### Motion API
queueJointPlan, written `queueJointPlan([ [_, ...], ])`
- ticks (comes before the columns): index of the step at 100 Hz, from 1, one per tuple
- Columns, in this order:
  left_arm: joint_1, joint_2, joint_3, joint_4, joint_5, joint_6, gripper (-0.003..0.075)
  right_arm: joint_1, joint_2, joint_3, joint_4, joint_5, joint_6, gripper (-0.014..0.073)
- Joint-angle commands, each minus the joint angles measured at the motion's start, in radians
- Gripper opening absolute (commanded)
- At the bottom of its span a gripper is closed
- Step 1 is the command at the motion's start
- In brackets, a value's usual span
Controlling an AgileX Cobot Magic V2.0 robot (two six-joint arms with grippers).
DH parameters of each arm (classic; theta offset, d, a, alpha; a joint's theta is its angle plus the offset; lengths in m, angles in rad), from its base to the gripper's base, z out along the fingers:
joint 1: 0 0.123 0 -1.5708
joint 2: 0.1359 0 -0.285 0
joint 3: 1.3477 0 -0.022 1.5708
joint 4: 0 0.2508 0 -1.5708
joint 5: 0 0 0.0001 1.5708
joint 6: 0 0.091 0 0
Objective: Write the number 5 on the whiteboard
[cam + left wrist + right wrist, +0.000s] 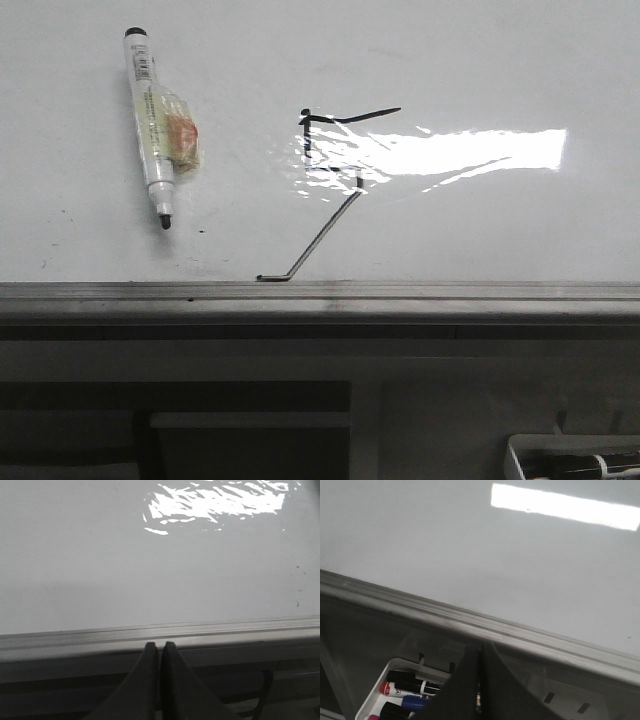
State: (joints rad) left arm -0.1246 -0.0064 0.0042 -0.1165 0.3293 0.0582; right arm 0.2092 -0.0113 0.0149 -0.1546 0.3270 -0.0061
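Note:
The whiteboard [500, 230] fills the front view, with a grey metal rim [400, 292] along its near edge. The number 5 [325, 215] is drawn on it in thin black line: top bar, short vertical, small curve, long diagonal tail with a tiny foot near the rim. A white marker [152, 125] with black ends lies uncapped on the board at the left. Neither gripper shows in the front view. My left gripper [159, 646] is shut and empty, before the rim [225, 630]. My right gripper [481, 647] is shut and empty, near the rim [530, 632].
A white tray [375, 690] holding several markers [412, 685] sits below the board's rim under my right gripper; its corner shows in the front view [575, 455]. Glare [470, 150] lies across the board. Tiny dark specks [297, 587] dot the surface.

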Motion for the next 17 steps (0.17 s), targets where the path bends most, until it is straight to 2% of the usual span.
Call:
queueJointPlan([
  [1,0.003,-0.022,0.017,-0.004,-0.064,-0.012,-0.0020,-0.006,-0.017,0.024,-0.016,-0.016,-0.001,-0.0061],
  [17,0.003,-0.022,0.017,-0.004,-0.064,-0.012,-0.0020,-0.006,-0.017,0.024,-0.016,-0.016,-0.001,-0.0061],
])
